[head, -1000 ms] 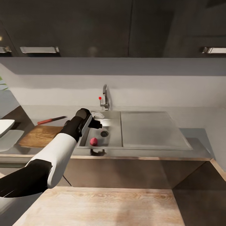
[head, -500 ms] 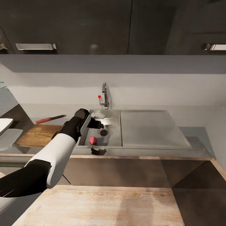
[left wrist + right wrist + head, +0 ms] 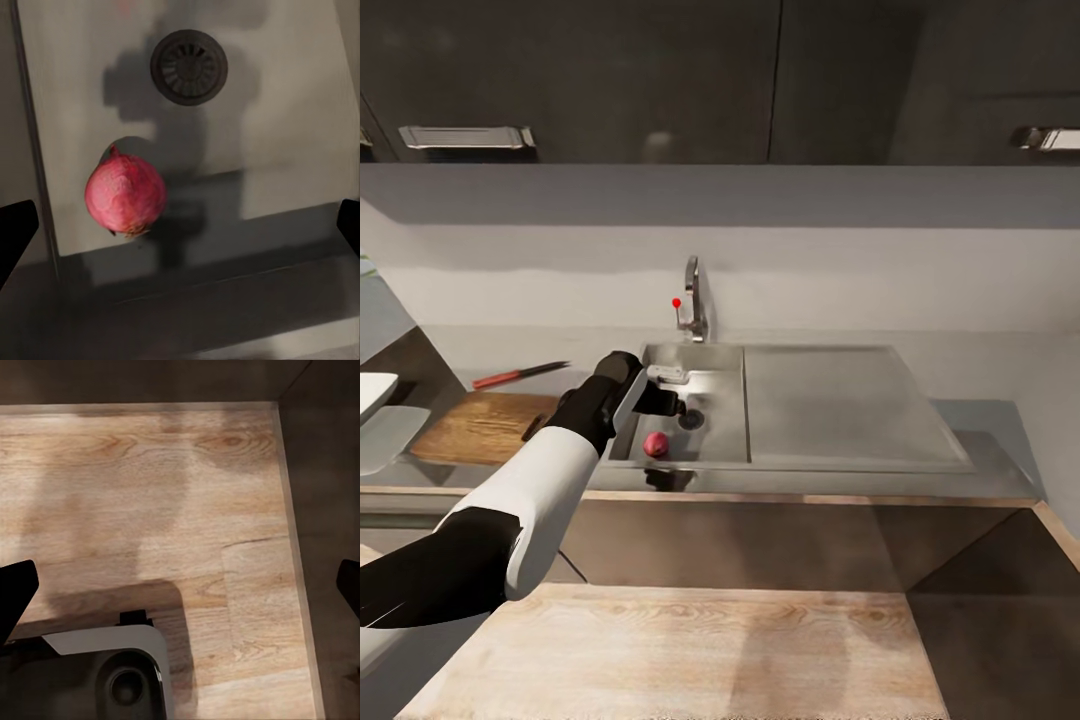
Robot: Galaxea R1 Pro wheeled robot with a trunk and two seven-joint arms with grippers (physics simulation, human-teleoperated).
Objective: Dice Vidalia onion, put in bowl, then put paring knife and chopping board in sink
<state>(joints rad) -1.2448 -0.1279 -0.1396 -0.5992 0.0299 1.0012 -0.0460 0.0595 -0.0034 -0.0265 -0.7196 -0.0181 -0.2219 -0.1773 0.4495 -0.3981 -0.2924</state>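
From the head camera, the robot's left arm reaches out over the rectangular grey steel sink, and the left gripper hangs above the basin, between the chrome tap with its red knob and the small rounded pinkish-red Vidalia onion. The onion rests on the basin floor close to the near wall, beside the round drain, so it lies nearer to the robot than the claw does, and lower. At this size the head view cannot settle how the jaws stand. To the left, the rectangular brown wooden chopping board lies on the smooth grey countertop with the slim red-handled paring knife just behind it, and a corner of the shallow white square bowl shows at the left edge.

In the left wrist view the two dark fingertips sit at opposite edges of the picture, spread wide with the onion on the basin floor showing between them. The onion lies off-centre, close to one fingertip and far from the other, with the drain beyond it. It is roughly round, its pointed end tilted up, so no long axis matters; the coming move likely turns on shifting the claw sideways to centre the onion, then descending.

In the right wrist view the right gripper hangs over pale wood-grain flooring, fingertips equally wide apart and empty, far from the sink. The left arm is plainly the nearer one.
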